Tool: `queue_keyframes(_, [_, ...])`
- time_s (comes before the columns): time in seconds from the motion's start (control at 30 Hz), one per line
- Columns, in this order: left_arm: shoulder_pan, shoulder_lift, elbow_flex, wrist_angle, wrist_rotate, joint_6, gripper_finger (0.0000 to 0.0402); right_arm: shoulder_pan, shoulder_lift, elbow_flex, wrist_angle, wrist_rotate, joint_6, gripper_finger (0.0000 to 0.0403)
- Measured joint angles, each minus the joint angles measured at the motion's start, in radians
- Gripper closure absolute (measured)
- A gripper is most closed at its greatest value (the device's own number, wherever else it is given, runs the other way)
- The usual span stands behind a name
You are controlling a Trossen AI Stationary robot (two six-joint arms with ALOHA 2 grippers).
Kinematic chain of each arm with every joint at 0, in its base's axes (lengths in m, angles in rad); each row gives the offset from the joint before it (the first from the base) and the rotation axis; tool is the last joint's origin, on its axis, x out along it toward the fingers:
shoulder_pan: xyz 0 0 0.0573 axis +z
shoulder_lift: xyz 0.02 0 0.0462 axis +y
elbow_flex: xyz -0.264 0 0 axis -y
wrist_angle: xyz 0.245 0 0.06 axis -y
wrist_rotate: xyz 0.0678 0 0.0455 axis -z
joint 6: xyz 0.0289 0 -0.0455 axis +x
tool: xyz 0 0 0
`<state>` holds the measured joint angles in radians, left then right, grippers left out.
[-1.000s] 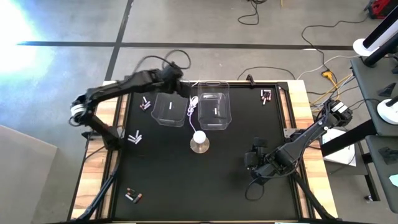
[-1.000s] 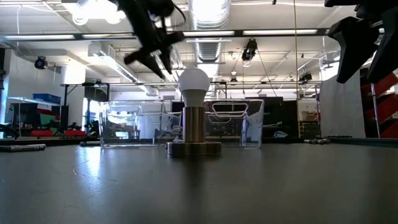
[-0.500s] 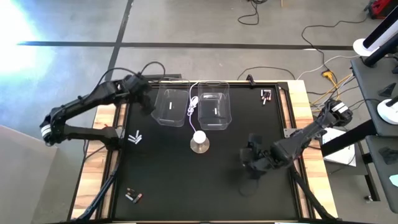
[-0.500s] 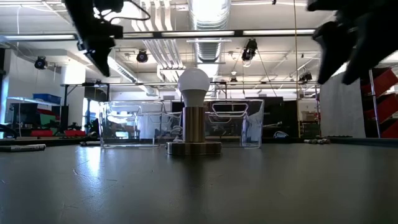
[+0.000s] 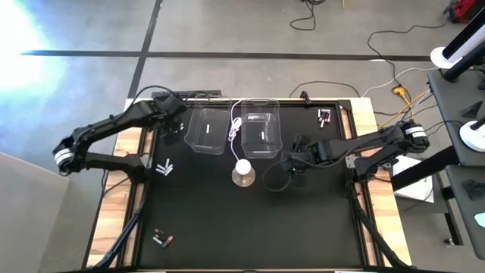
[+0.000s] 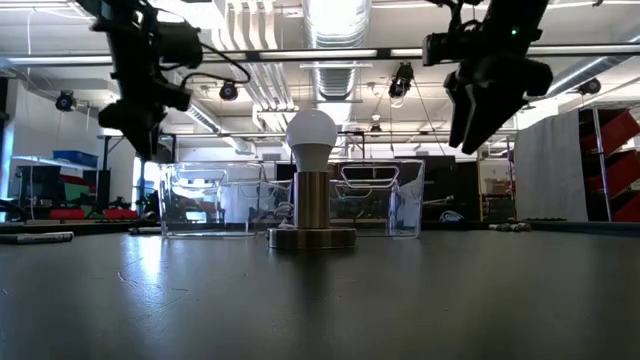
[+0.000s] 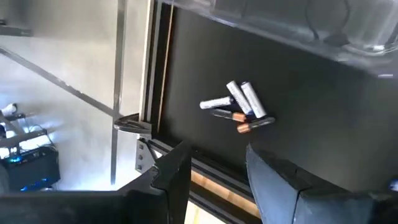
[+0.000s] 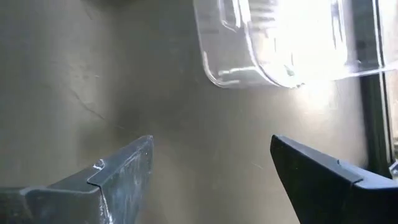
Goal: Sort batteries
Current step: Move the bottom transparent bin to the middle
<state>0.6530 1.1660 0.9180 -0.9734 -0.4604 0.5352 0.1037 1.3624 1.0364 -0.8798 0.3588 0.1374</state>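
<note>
Left pincer (image 5: pixel 176 126) hangs over the small cluster of batteries (image 7: pixel 238 109) at the upper left of the high view, just left of the left clear bin (image 5: pixel 208 130), fingers partly spread with nothing between them. This looks like the approach to a pick: next it must come down, line up on one cell in that tight heap and close without scattering the rest.

Right pincer (image 5: pixel 293 157) sits right of centre in the high view, jaws wide and empty, the right clear bin (image 8: pixel 280 43) ahead of it. No cell within its reach yet.

More batteries wait: a few at mid left (image 5: pixel 164 167), a few at lower left (image 5: pixel 161 240), some at upper right (image 5: pixel 324 116). Each bin seems to hold one pale cell.

The black tabletop (image 5: pixel 227 220) carries a metal stand with a white ball (image 6: pixel 311 185) at centre, and a white cable (image 5: pixel 235 130) between the bins. Beyond, in the low view: a workshop, ceiling ducts, strip lights.
</note>
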Motion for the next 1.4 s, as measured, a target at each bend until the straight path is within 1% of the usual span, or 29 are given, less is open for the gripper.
queue_keyframes(0.03, [0.013, 0.018, 0.0, 0.029, 0.004, 0.017, 0.0268, -0.008, 0.0, -0.004, 0.0, 0.0, -0.003, 0.0082])
queue_keyframes(0.13, [0.047, 0.071, 0.001, 0.119, 0.059, 0.086, 0.0268, -0.026, 0.0, -0.011, -0.002, 0.0, -0.008, 0.0078])
queue_keyframes(0.23, [0.073, 0.135, 0.004, 0.166, 0.066, 0.154, 0.0268, -0.033, 0.0, -0.011, -0.016, -0.001, -0.008, 0.0076])
queue_keyframes(0.27, [0.081, 0.154, 0.006, 0.17, 0.082, 0.172, 0.0268, -0.033, 0.0, -0.012, -0.023, -0.003, -0.008, 0.0076])
queue_keyframes(0.47, [0.136, 0.259, 0.054, 0.171, 0.257, 0.209, 0.0268, -0.041, 0.0, -0.012, -0.048, -0.07, -0.001, 0.0081])
queue_keyframes(0.6, [0.185, 0.315, 0.105, 0.169, 0.377, 0.209, 0.0268, -0.045, 0.0, -0.012, -0.049, -0.081, 0.0, 0.0077])
queue_keyframes(0.63, [0.193, 0.33, 0.114, 0.168, 0.393, 0.213, 0.0268, -0.048, 0.0, -0.012, -0.049, -0.082, 0.0, 0.0075])
queue_keyframes(0.77, [0.2, 0.387, 0.144, 0.15, 0.4, 0.241, 0.0275, -0.074, 0.0, -0.012, -0.047, -0.113, -0.007, 0.0075])
queue_keyframes(0.93, [0.177, 0.429, 0.164, 0.137, 0.442, 0.215, 0.0284, -0.129, 0.0, -0.012, -0.045, -0.124, -0.053, 0.0078])
queue_keyframes(1.17, [0.122, 0.416, 0.168, 0.141, 0.448, 0.186, 0.0285, -0.236, 0.0, 0.005, -0.042, -0.124, -0.149, 0.0074])
queue_keyframes(1.3, [0.102, 0.415, 0.168, 0.142, 0.447, 0.185, 0.0285, -0.307, 0.0, 0.012, -0.015, -0.124, -0.201, 0.0079])
queue_keyframes(1.4, [0.102, 0.415, 0.168, 0.143, 0.421, 0.185, 0.0285, -0.349, 0.0, 0.012, 0.005, -0.124, -0.237, 0.0082])
